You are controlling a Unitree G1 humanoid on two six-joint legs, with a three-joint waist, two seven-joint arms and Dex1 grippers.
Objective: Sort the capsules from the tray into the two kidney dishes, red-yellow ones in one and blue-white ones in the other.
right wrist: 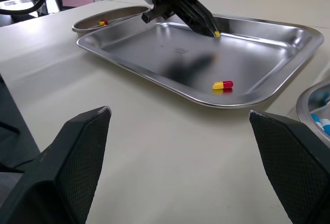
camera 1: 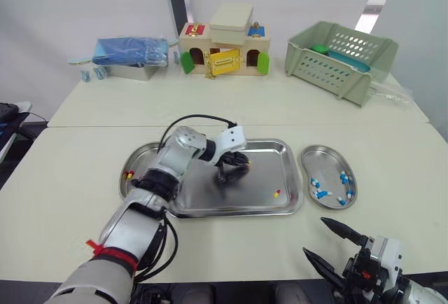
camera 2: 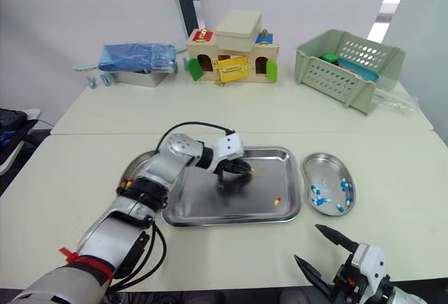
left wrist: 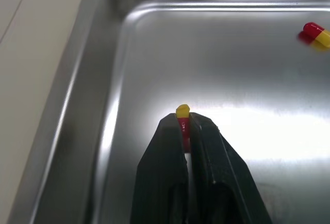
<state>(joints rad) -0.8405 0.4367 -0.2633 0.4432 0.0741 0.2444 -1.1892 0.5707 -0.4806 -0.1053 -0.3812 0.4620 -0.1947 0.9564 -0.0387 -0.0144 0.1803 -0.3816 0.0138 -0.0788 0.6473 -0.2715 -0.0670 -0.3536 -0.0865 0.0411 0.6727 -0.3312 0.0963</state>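
My left gripper (left wrist: pixel 186 123) is low over the steel tray (camera 1: pixel 203 199), shut on a red-yellow capsule (left wrist: pixel 182 116) whose yellow end pokes out past the fingertips. A second red-yellow capsule (camera 1: pixel 277 193) lies loose near the tray's front right corner. The left kidney dish (camera 1: pixel 134 157) holds red-yellow capsules (camera 1: pixel 129 174). Several blue-white capsules (camera 1: pixel 322 193) lie in the right kidney dish (camera 1: pixel 329 151). Open and empty, my right gripper (camera 1: pixel 313 235) hovers near the table's front edge, in front of the right dish.
At the back of the table stand a wooden toy house (camera 1: pixel 224 48), a green plastic basket (camera 1: pixel 339 55) and a blue packet on a metal box (camera 1: pixel 129 55). A seam crosses the table behind the tray.
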